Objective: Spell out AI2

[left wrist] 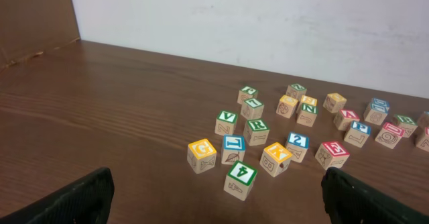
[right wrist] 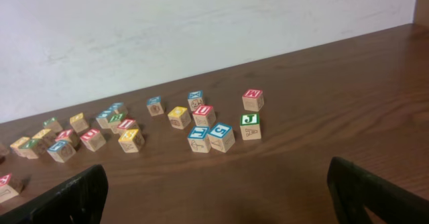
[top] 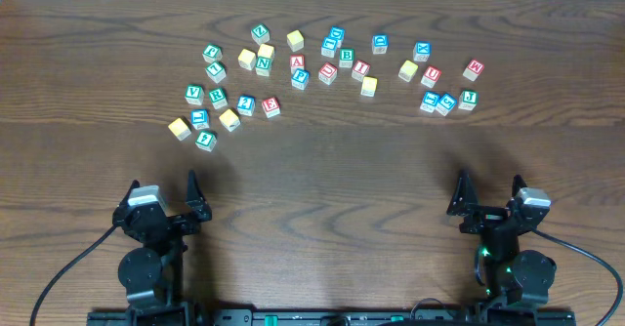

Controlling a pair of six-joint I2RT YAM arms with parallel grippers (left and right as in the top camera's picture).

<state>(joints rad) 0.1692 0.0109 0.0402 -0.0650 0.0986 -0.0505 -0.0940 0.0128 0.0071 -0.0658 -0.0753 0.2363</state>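
Note:
The red "A" cube (top: 297, 62) lies in the middle of the scattered cubes at the far side of the table, and shows as the red "A" cube (left wrist: 346, 119) in the left wrist view. To its right sits the red "I" cube (top: 360, 69), the red "I" cube (right wrist: 127, 125) of the right wrist view. The blue "2" cube (top: 247, 103) is closer and to the left, seen as the blue "2" cube (left wrist: 297, 143) from the left wrist. My left gripper (top: 163, 187) (left wrist: 218, 197) and right gripper (top: 489, 187) (right wrist: 218, 194) stand open and empty near the front edge, well short of all cubes.
Several other lettered cubes lie around the three, among them a blue "P" cube (top: 300, 77) just in front of the "A", a green "4" cube (left wrist: 240, 179) nearest my left gripper, and a right-hand cluster with a green "J" cube (top: 468, 99). A white wall stands behind the table.

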